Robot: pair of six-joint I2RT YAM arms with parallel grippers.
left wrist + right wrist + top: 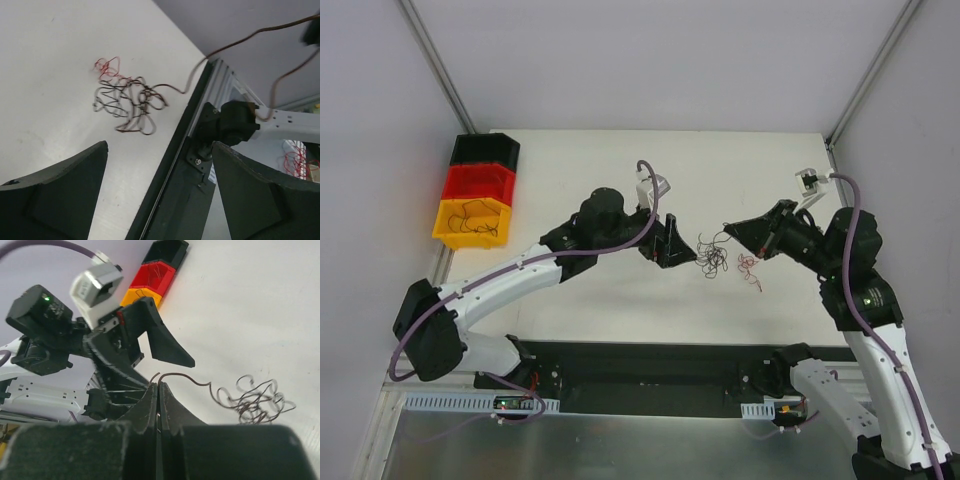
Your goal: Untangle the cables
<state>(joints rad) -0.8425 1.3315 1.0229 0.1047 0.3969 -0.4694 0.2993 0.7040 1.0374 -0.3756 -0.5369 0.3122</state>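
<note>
The cables [713, 258] lie as a small tangle of thin brown, black and red wires on the white table between the two grippers. My right gripper [728, 228] is shut on the end of one brown wire, which arcs from its tips [159, 385] down to the tangle [255, 400]. My left gripper [682, 250] stands open just left of the tangle, nothing between its fingers [75, 195]. In the left wrist view the tangle [125, 100] lies ahead of the open jaws, and the held brown wire [225, 47] rises to the upper right.
Stacked black, red and yellow bins [475, 195] stand at the table's back left; the yellow one holds some thin wires. A black rail [650, 365] runs along the table's near edge. Frame posts rise at both back corners.
</note>
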